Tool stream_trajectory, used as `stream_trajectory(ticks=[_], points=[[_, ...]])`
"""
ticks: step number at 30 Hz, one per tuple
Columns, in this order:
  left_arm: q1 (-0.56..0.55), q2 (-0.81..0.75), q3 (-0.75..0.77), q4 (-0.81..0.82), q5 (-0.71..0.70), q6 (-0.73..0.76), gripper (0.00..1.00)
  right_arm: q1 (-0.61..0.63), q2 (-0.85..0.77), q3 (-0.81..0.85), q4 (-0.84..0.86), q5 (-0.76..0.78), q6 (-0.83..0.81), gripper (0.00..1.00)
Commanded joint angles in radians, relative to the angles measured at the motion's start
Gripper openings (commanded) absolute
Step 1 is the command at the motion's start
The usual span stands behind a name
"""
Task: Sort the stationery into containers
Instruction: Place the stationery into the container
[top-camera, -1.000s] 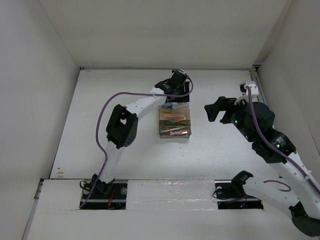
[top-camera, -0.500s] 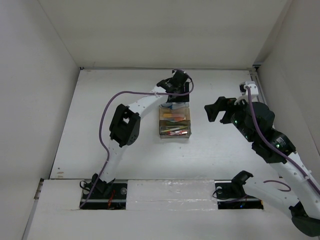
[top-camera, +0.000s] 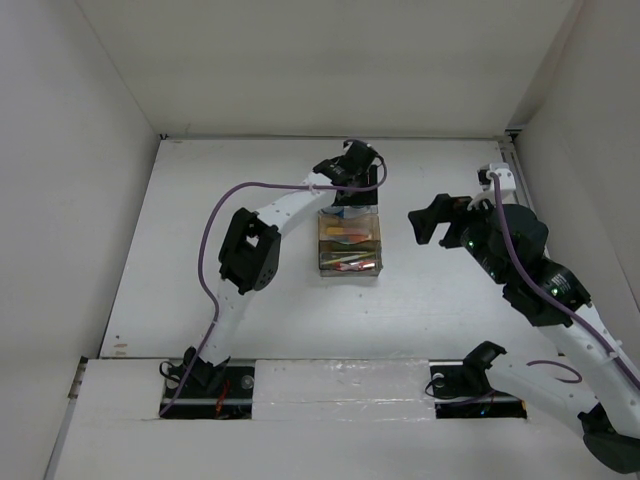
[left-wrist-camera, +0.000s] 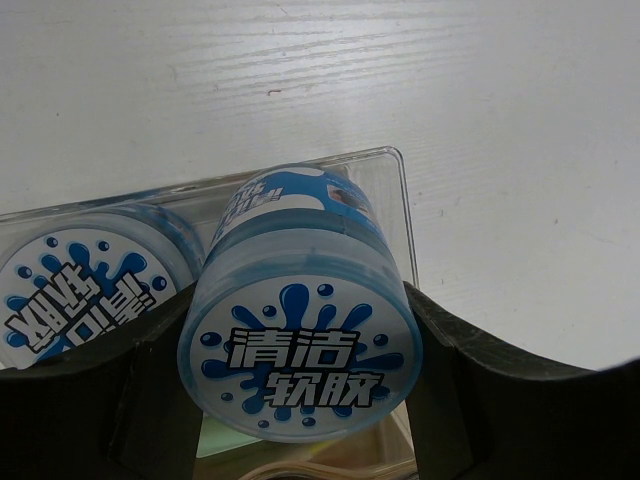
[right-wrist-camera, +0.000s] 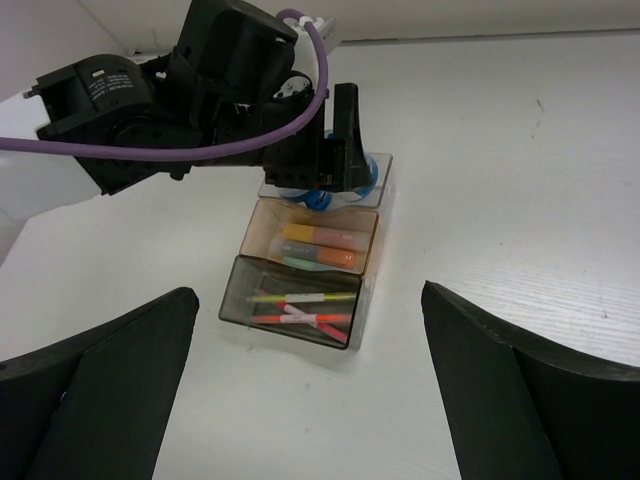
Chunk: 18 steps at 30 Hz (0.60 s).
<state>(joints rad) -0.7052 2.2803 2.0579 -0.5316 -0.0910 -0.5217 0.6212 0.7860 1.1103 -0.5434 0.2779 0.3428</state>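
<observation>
Blue-splashed and printed with white characters, a round roll (left-wrist-camera: 298, 360) hangs gripped between the left jaws above the clear organizer (right-wrist-camera: 231, 290), which sits mid-surface (top-camera: 200, 250) toward the far edge. Its twin roll (left-wrist-camera: 75, 290) already lies in the end compartment nearest that far edge. The held one is lined up over the space beside it, close to the clear corner wall. Markers (right-wrist-camera: 318, 245) fill the middle compartment, and thin pens (right-wrist-camera: 300, 308) fill the one nearest the near edge. The right jaws stand wide open and empty, off toward the right edge. The placing likely goes best as a slow, straight descent that keeps the roll clear of the rim. The jaws should part only once it rests on the compartment floor, since a tilted drop could wedge it against its twin.
</observation>
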Motion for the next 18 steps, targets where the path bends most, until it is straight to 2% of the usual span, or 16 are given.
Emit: stream_trajectory(ticks=[1, 3, 5, 9, 18], points=[[-0.002, -0.056, 0.033, 0.027, 0.007, -0.008, 0.44, -0.008, -0.01, -0.003, 0.036, -0.02, -0.014, 1.0], [-0.002, -0.056, 0.033, 0.027, 0.007, -0.008, 0.48, -0.008, -0.01, -0.003, 0.045, -0.031, -0.014, 1.0], [-0.002, -0.065, 0.033, 0.027, 0.007, -0.008, 0.6, -0.008, -0.01, -0.003, 0.045, -0.031, -0.024, 1.0], [-0.002, -0.065, 0.033, 0.027, 0.016, 0.002, 0.71, -0.008, -0.01, -0.012, 0.054, -0.031, -0.024, 1.0], [-0.002, -0.065, 0.033, 0.027, 0.016, 0.002, 0.84, -0.008, -0.01, -0.012, 0.054, -0.04, -0.024, 1.0]])
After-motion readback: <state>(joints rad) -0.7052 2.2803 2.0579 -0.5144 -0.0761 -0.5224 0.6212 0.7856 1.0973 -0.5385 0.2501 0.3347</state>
